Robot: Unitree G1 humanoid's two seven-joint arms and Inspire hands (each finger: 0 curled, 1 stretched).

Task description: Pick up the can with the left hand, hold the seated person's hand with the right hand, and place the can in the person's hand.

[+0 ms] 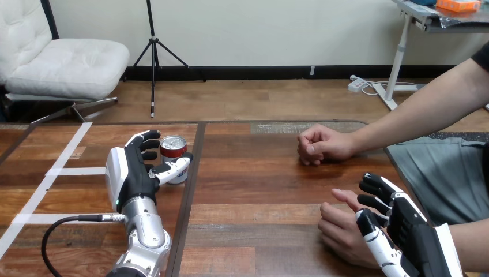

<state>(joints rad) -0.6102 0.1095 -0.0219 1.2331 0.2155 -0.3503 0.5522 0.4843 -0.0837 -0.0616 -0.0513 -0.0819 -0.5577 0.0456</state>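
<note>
The can (173, 150), short, red-labelled and silver-topped, stood upright on the desk (259, 184) at the far left, and the left hand (130, 173) had its fingers (149, 138) curled round the can's left side, thumb across its near face. At the near right, the right hand (412, 231) hovered open by the person's near hand (340, 228), not gripping it. The person's far hand (320, 144) rested on the desk as a fist.

The can (173, 151), red and white with a silver top, stands upright on the bench (259, 190), between the thumb and curled fingers of my left hand (134, 176).
</note>
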